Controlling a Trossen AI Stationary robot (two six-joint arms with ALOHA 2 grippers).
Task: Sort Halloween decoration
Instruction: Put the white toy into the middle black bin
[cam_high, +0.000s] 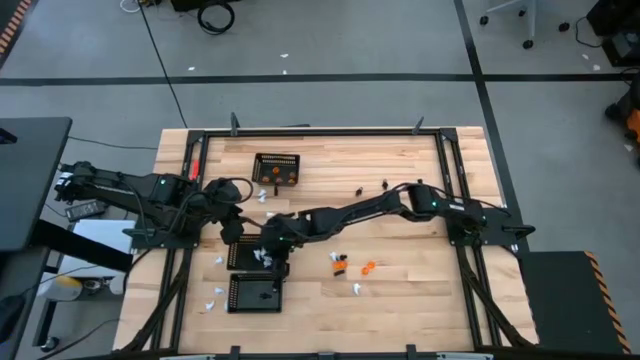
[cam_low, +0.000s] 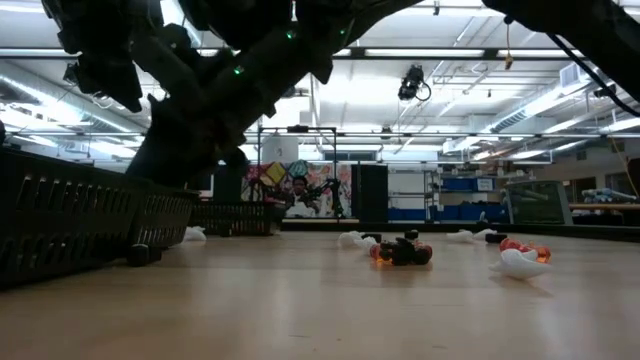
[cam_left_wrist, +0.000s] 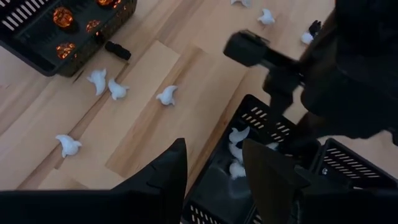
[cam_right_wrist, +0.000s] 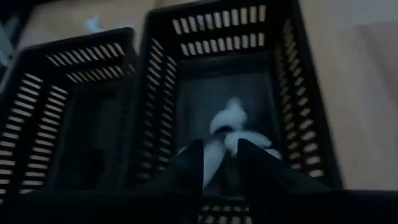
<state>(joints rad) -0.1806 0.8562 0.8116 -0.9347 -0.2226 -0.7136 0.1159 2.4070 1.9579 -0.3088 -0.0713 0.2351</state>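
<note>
White pieces (cam_left_wrist: 237, 151) fill middle basket (cam_left_wrist: 249, 118); orange pieces (cam_left_wrist: 63, 17) another (cam_left_wrist: 37, 53).

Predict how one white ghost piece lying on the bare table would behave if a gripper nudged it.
The white ghost piece is tiny, so probably light and easily skidded across the smooth wooden table. Its lobed, uneven shape suggests it would slide or flop over, not roll. It looks moulded and probably stiff.

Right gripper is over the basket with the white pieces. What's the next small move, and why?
Probably lift the right gripper straight up out of the middle basket. Its fingers stand apart above the white pieces already lying inside, so the drop looks done. More white pieces and orange ones remain on the table.
</note>
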